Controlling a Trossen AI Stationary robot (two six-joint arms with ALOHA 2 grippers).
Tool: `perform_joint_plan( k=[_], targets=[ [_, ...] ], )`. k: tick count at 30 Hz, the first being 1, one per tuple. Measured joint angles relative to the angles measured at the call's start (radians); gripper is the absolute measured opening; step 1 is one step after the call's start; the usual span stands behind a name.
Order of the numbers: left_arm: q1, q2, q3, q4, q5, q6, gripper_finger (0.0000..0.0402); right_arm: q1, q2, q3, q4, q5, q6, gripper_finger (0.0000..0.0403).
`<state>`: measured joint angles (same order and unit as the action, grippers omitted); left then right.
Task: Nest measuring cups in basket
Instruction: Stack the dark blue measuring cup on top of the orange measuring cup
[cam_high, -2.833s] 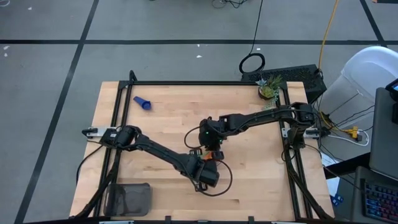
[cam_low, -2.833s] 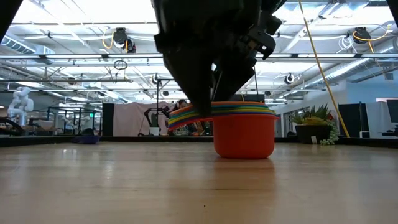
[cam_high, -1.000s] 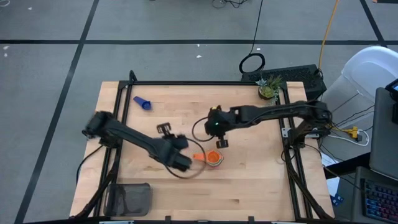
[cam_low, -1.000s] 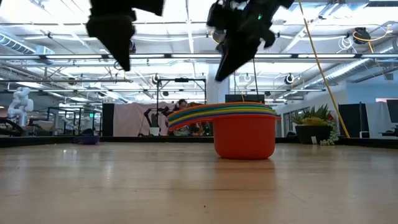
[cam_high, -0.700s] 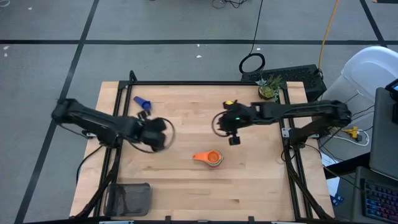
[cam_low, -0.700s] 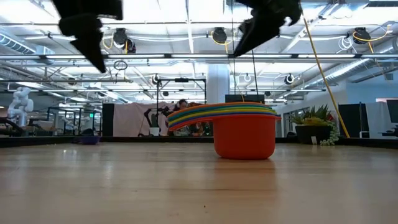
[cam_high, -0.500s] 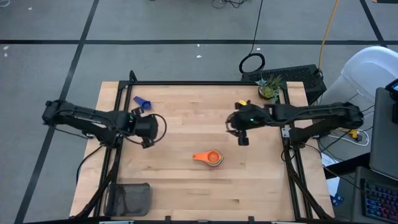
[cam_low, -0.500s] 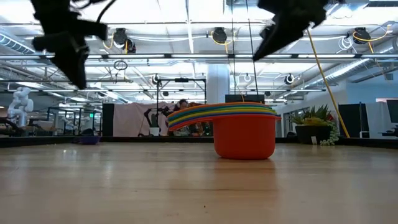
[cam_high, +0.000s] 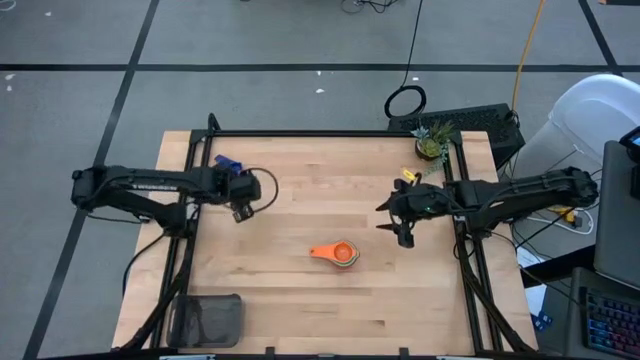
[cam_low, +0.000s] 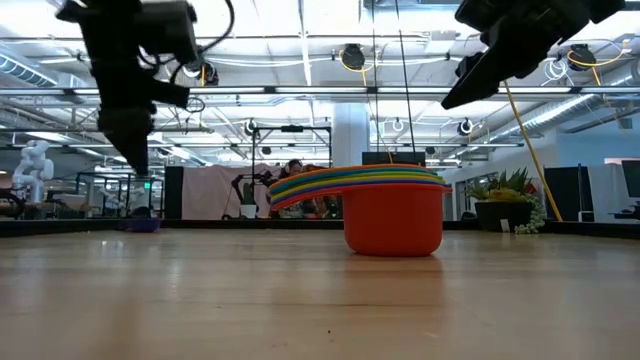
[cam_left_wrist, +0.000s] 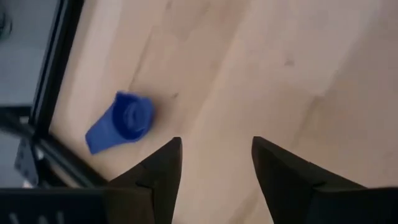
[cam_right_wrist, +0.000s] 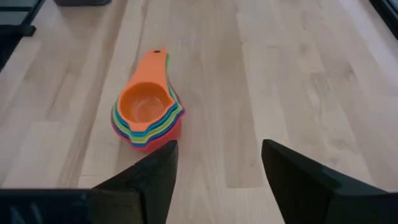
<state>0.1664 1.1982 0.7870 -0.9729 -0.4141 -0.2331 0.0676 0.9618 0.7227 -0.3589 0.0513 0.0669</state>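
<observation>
A nested stack of cups (cam_high: 341, 254) sits upright near the middle of the table (cam_high: 300, 310), orange cup on top in the high view, handles fanned toward the left edge — in the low view the red outer cup (cam_low: 393, 217) carries the coloured rims. One blue cup (cam_high: 226, 163) lies apart near the far left corner, open side up in the left wrist view (cam_left_wrist: 120, 121). The basket (cam_high: 208, 320) stands at the near left corner, well apart from the stack, holding no cup. The left gripper (cam_high: 240, 210) hangs above the table's left side, just beside the blue cup, jaws parted and holding nothing. The right gripper (cam_high: 404, 236) hangs above the right side, jaws spread and bare, with the stack ahead of its fingers (cam_right_wrist: 146, 180). A small potted plant (cam_high: 432, 143) stands at the far right corner.
</observation>
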Motion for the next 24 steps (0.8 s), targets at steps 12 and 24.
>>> perform_joint_plan(
  k=[12,24],
  targets=[
    [0.237,0.22,0.002,0.031,0.094,0.106,0.0198,0.007,-0.002,0.0,-0.007,0.0,-0.043,0.0222],
    [0.251,0.222,0.001,0.062,-0.016,0.285,0.0198,0.014,-0.001,0.0,-0.035,-0.002,-0.003,0.0222]
  ],
)
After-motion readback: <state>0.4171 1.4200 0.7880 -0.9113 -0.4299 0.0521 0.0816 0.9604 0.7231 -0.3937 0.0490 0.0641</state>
